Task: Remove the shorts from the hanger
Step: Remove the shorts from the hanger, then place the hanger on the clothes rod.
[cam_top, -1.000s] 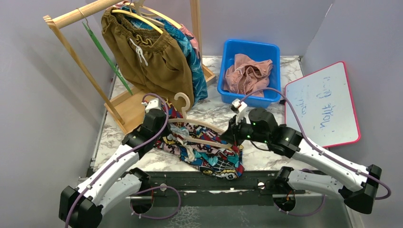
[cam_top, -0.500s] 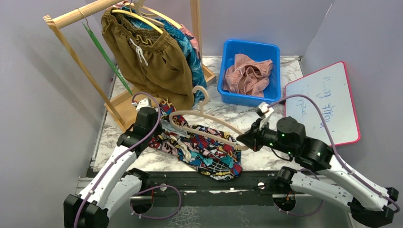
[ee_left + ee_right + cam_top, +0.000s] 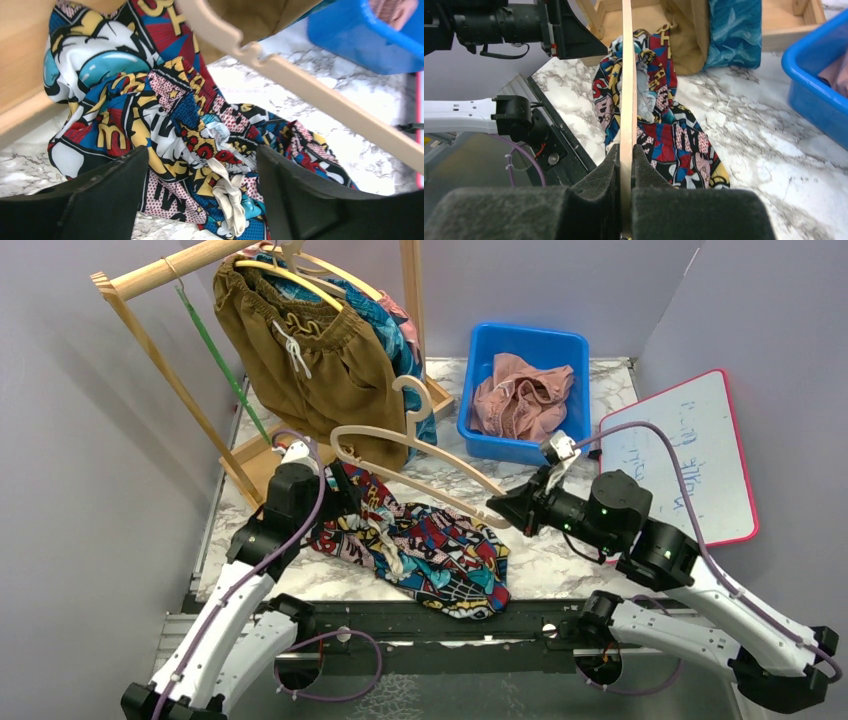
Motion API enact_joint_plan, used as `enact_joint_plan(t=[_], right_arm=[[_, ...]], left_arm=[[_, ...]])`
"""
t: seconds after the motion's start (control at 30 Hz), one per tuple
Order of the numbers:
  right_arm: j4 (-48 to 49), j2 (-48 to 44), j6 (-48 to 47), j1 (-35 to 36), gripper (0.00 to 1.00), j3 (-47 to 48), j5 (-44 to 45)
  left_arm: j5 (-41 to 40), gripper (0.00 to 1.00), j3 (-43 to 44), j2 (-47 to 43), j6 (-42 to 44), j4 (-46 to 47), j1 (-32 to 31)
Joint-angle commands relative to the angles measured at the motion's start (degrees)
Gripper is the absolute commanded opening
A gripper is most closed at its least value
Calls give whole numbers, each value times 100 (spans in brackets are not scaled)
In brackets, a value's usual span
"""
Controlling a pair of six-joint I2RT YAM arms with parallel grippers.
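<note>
Right gripper point(image 3: 625, 165) clamped on one end of hanger point(image 3: 420, 455), holding it tilted above worktop point(image 3: 560, 560), hook toward far left corner. Left gripper point(image 3: 200, 150): fingers apart, poised over comic shorts point(image 3: 430, 550); cannot tell if touching. Comic shorts lie crumpled by near edge, left of centre, off hanger. At far left corner, olive shorts point(image 3: 320, 370) and teal shorts point(image 3: 412, 360) hang on wooden rack point(image 3: 160, 275). Blue bin point(image 3: 530, 337) at far edge, right of centre, holds pink shorts point(image 3: 520, 395). Whiteboard point(image 3: 680, 455) lies along right edge.
</note>
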Motion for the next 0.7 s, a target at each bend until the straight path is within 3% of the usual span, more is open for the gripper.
enact_joint_plan(t=[0.0,0.1,0.27,0.53,0.67], right_arm=[[967,428,-331,1,1,352,-458],[1002,995,-482,1,1,683,-519],[1183,1902,-667,1,1,1221,-504],[1504,2901,-1053,1,1,2084,-791],[1609,3260,-1130,7,1,2520,-966]], left_arm=[[44,88,328,-557,410,-300,23],[-142,99,326,-1001,515,-301,27],[-20,99,-4,-1649,681,34,27],[2177,99,-571,-1742,1186,1131,28],[2700,99,-567,-1530,1204,1215,24]])
